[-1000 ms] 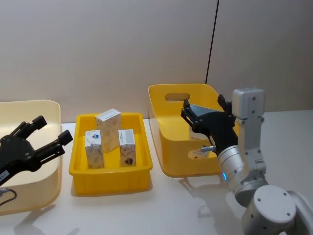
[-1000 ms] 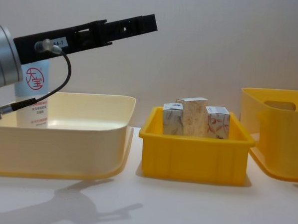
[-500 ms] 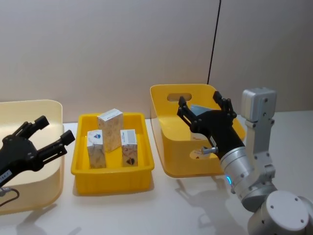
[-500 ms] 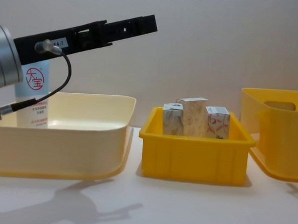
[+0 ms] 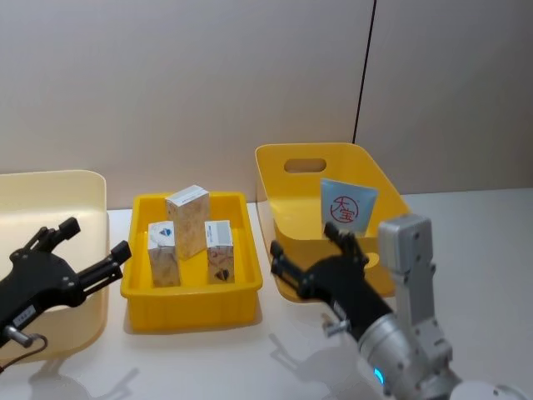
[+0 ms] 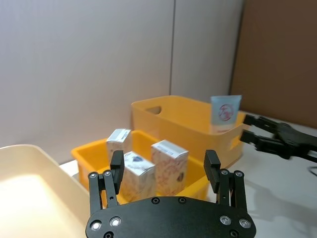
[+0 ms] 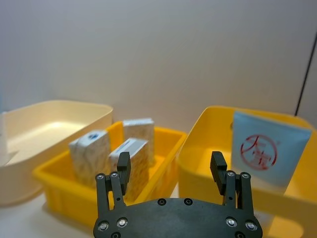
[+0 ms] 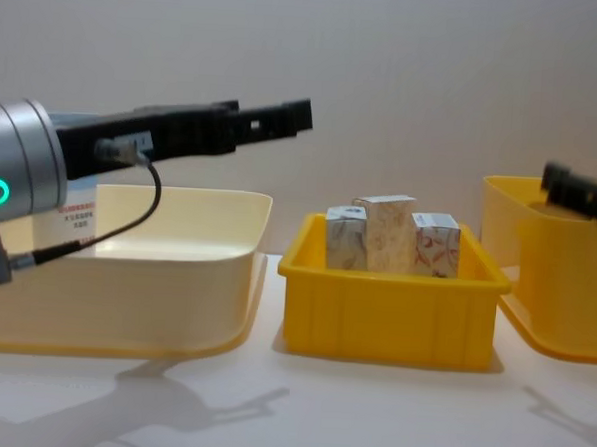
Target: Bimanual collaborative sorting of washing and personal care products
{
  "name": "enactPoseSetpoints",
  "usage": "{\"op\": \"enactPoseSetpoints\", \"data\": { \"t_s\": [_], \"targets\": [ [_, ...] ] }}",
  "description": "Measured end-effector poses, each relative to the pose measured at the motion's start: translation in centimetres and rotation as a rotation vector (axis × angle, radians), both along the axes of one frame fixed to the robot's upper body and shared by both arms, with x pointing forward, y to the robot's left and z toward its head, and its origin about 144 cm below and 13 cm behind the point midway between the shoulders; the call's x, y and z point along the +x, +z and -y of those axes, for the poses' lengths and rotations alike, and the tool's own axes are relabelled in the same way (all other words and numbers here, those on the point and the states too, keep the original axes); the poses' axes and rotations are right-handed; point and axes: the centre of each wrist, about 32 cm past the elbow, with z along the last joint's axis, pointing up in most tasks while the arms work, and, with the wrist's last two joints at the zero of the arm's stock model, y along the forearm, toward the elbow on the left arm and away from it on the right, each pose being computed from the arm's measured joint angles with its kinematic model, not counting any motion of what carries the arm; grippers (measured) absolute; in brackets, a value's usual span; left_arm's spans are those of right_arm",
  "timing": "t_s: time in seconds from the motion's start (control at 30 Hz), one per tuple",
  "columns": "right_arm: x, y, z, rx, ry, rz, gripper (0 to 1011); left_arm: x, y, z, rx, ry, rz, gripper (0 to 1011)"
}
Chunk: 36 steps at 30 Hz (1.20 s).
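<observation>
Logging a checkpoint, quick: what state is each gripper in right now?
Left gripper: open, empty, by the cream bin.
Right gripper: open, empty, in front of the tall bin.

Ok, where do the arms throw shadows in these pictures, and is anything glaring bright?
Chest view: the left claw throws a soft grey shadow on the table before the cream bin, the right claw a paler one at lower right. Head view: soft shadows lie on the table below both open claws. Left wrist view: the cream bin's inside glows brightest; no hard glare.
</observation>
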Motion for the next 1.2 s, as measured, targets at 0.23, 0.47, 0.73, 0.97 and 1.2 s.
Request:
{"op": "enactPoseSetpoints", "data": {
  "t_s": [0.23,0.47,0.73,0.97,1.2],
  "targets": [
    [-1.1,-1.4,-0.1,-0.008,0.050,-0.051,1001,-0.6,-0.8,0.9,0.068,0.091,0.005,1002],
    [-1.1,-1.5,-0.1,-0.009,0.053,-0.053,1001,-1.1,-1.6,1.7,0.125,0.170,0.019,1002],
    [-1.2,-1.5,-0.1,-0.009,0.053,-0.054,1001,-1.8,-2.4,2.6,0.186,0.259,0.042,1002],
    [-1.2,-1.5,0.0,-0.007,0.065,-0.056,1001,-2.4,-3.0,3.4,0.234,0.335,0.069,1002],
    [-1.0,-1.5,0.2,-0.008,0.108,-0.062,1001,-3.0,-3.6,4.1,0.273,0.399,0.099,1002]
  ]
}}
